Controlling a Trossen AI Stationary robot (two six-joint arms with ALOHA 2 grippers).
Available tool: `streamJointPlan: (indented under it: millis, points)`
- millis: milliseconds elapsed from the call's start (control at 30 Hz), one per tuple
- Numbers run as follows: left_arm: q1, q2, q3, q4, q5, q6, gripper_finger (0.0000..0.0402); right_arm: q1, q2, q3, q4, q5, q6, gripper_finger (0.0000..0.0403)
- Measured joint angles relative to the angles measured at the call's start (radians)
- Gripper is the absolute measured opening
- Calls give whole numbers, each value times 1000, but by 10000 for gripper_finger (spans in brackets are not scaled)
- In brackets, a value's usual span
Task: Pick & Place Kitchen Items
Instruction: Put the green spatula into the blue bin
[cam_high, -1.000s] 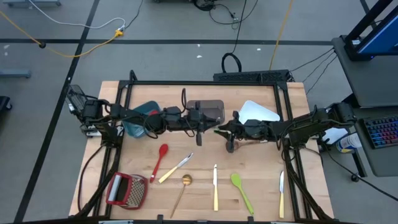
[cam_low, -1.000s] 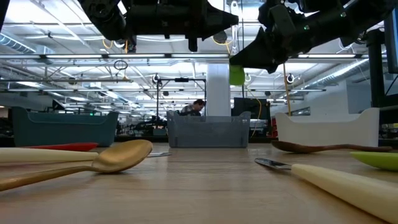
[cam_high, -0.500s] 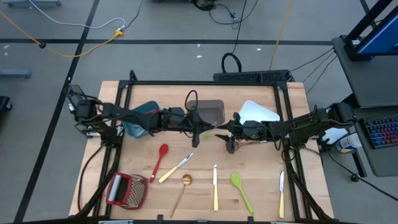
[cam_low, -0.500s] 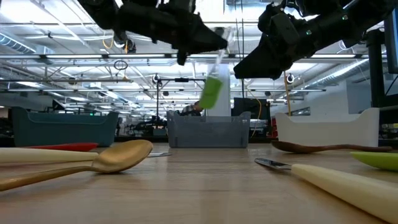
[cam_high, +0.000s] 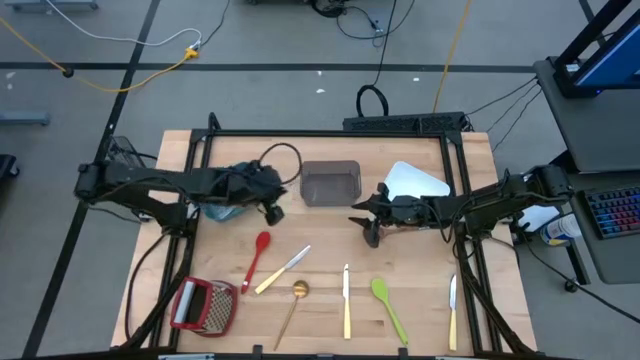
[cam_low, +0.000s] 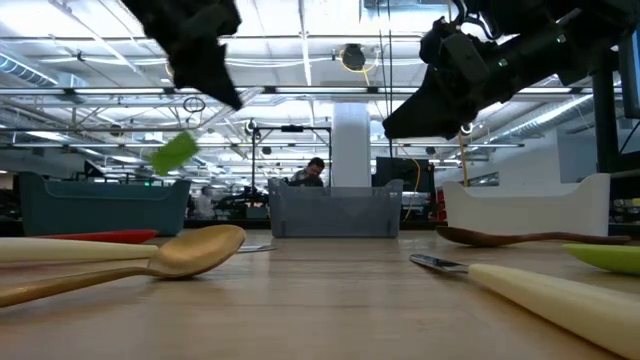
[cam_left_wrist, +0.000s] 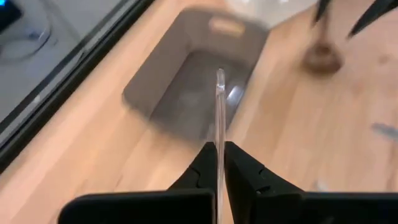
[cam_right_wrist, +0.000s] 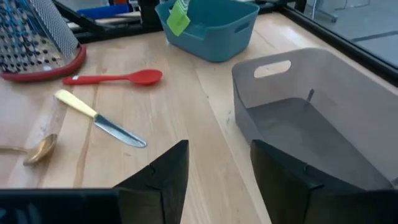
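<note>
Down by the near edge of the tabletop (cam_high: 420, 310) lie spoons and knives. Farther back, the right gripper (cam_high: 362, 217) hangs open and empty near the grey bin (cam_high: 330, 183). The left gripper (cam_left_wrist: 217, 163) pinches a green spatula (cam_low: 175, 153) above the teal bin (cam_right_wrist: 208, 28).

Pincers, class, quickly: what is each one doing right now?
Left pincer: shut on green spatula, above the teal bin.
Right pincer: open, holding nothing.
</note>
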Motion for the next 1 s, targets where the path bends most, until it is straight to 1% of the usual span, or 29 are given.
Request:
streamJointPlan:
  millis: [100, 233, 367, 467, 567, 667, 867, 1000]
  points:
    - [22, -35, 0, -140, -20, -42, 4, 0, 0, 0, 19, 0, -3, 165]
    - [73, -61, 0, -286, -79, -79, 7, 0, 0, 0, 22, 0, -4, 165]
    - [152, -56, 0, -421, -97, -94, 5, 0, 0, 0, 23, 0, -5, 164]
    - [211, -31, -1, -464, -98, -95, 5, 0, 0, 0, 30, 0, -5, 164]
    - [256, -7, -29, -454, -95, -95, 8, 0, 0, 0, 34, 0, -5, 164]
    - [293, 24, -77, -408, -75, -79, 4, 0, 0, 0, 35, 0, -5, 164]
    - [339, 71, -162, -319, -76, -62, 15, 0, 0, 0, 37, 0, -5, 164]
    - [362, 92, -206, -265, -76, -60, 5, 0, 0, 0, 38, 0, -5, 164]
